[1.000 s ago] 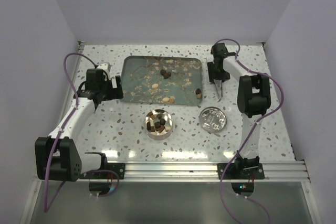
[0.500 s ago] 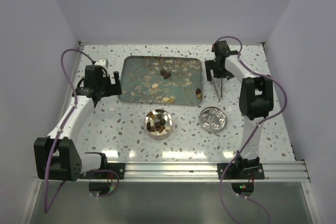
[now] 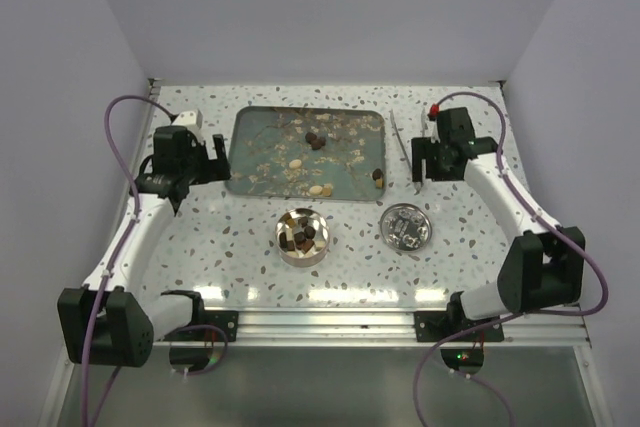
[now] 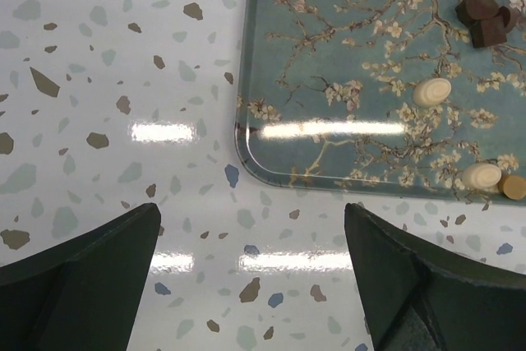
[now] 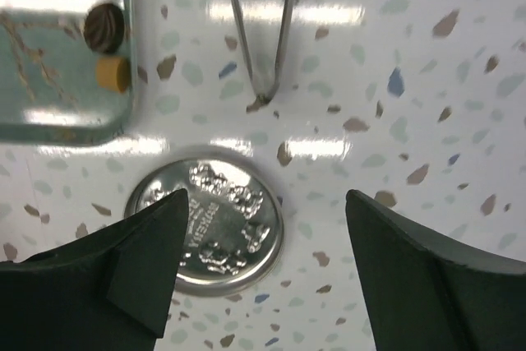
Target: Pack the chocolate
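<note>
Moved since the earlier views: right arm swung out to the right side, elbow now low near the bench edge; left arm drawn slightly back and left; tweezers, formerly at the right claw, now lie free on the bench.

1. Bench (image 3: pixel 220 247): white speckled top, carries all items.
2. Left claw (image 3: pixel 222 163): jaws spread wide, holding nothing, poised over the bench just off the near-left corner of the tray.
3. Right claw (image 3: pixel 420 165): jaws spread wide, holding nothing, over the bench between the tweezers and the lid.
4. Tray (image 3: pixel 240 162): rectangular, teal with blossom print, at the far centre of the bench.
5. Tin (image 3: pixel 303 258): round, open, near side of the tray, apart from it.
6. Lid (image 3: pixel 406 226): round, embossed metal, flat on the bench right of the tin.
7. Tweezers (image 3: pixel 402 147): thin metal, flat on the bench just right of the tray, joined end pointing at the lid.
8. Chocolate (image 3: pixel 302 235): several dark and tan pieces inside the tin. Others are loose on the tray: a dark cluster near its middle, two cream pieces and a tan one toward its near edge, and a dark round piece with a tan one at its near-right corner.
</note>
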Action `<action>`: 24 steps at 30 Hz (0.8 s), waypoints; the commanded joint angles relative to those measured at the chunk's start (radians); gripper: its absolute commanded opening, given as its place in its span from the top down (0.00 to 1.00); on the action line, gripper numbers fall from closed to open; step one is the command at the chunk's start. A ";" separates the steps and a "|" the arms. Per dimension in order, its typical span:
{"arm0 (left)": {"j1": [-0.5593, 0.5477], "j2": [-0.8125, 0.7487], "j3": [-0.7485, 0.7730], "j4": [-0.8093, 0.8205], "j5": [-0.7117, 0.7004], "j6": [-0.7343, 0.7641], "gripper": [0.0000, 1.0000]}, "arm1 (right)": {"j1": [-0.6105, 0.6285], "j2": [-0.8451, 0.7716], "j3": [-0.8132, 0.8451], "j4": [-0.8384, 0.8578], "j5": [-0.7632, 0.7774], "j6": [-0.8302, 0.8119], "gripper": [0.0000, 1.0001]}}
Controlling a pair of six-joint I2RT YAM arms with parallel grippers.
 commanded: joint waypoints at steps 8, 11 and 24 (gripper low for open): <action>0.008 -0.133 -0.094 -0.020 0.086 -0.017 0.00 | 0.000 -0.122 -0.317 0.027 -0.069 0.119 0.37; 0.006 -0.167 -0.117 -0.039 0.094 -0.023 0.00 | -0.001 -0.115 -0.337 0.054 -0.052 0.135 0.42; 0.001 -0.227 -0.083 -0.089 0.076 -0.034 0.00 | -0.003 -0.007 -0.394 0.098 -0.039 0.208 0.50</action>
